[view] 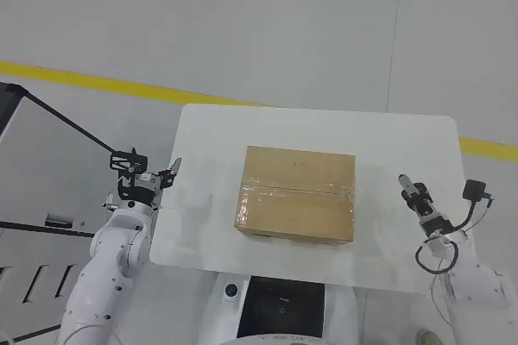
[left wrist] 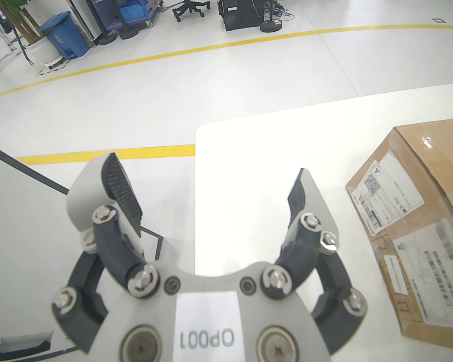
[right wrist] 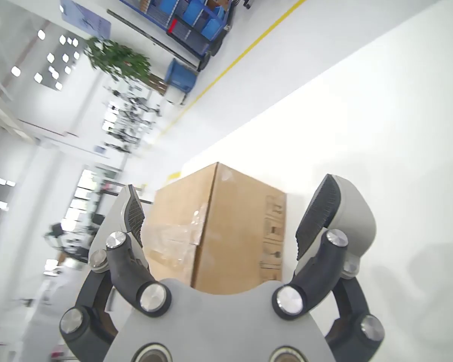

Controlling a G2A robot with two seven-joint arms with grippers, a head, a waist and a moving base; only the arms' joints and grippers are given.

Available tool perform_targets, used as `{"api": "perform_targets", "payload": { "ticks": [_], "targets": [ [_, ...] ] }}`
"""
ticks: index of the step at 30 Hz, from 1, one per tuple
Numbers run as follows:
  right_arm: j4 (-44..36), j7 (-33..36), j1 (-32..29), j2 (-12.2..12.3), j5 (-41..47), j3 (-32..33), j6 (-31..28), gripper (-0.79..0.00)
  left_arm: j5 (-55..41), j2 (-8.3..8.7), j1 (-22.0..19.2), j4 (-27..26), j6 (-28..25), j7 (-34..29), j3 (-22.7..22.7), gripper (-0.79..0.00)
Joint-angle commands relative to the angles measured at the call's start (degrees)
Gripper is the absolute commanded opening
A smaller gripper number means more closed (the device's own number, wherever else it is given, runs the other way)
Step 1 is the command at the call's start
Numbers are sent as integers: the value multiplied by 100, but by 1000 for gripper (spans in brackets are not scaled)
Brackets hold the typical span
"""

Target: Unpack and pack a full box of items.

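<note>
Top view puts the taped box (view: 296,193) on the table (view: 397,138) between our left gripper (view: 164,169) and right gripper (view: 407,185), long axis running from one to the other. Both hang spread and empty; we think the right sits slightly nearer.

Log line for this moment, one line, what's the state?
brown cardboard box: taped shut, mid white table | left gripper: open, empty, clear of box | right gripper: open, empty, clear of box | unpacking not begun

Box (view: 296,193): set on the desk (view: 397,147), at its middle
Left claw (view: 173,168): held at the desk's left edge
Right claw (view: 407,184): held over the desk, right of the box
</note>
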Motion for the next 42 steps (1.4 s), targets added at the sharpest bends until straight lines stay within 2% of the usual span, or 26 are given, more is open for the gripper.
{"api": "perform_targets", "payload": {
  "ticks": [1,3,20,24,28,33,34,35,39,41,42],
  "targets": [
    [335,621,143,-14,1589,-64,192,0,0,0,0,0,0,0,0,0],
    [650,1006,314,2,2028,-32,403,0,0,0,0,0,0,0,0,0],
    [641,992,332,-9,2216,-67,519,0,0,0,0,0,0,0,0,0],
    [606,1301,173,-3,2467,-42,493,0,0,0,0,0,0,0,0,0],
    [29,1826,-166,23,2454,-10,330,0,0,0,0,0,0,0,0,0],
    [-608,2092,-522,54,2288,85,350,0,0,0,0,0,0,0,0,0],
    [-615,2036,-500,55,2104,35,375,-25,0,0,0,0,0,0,0,0],
    [-616,1934,-448,52,1934,-32,387,-139,0,0,0,0,0,0,0,0],
    [-592,1609,-262,46,1450,-231,573,-320,0,0,0,0,0,0,0,0],
    [-553,1460,-169,44,1263,-302,675,-486,0,0,0,0,0,0,0,0],
    [-522,1387,-128,43,1156,-334,721,-514,0,0,0,0,0,0,0,0]
  ]
}}
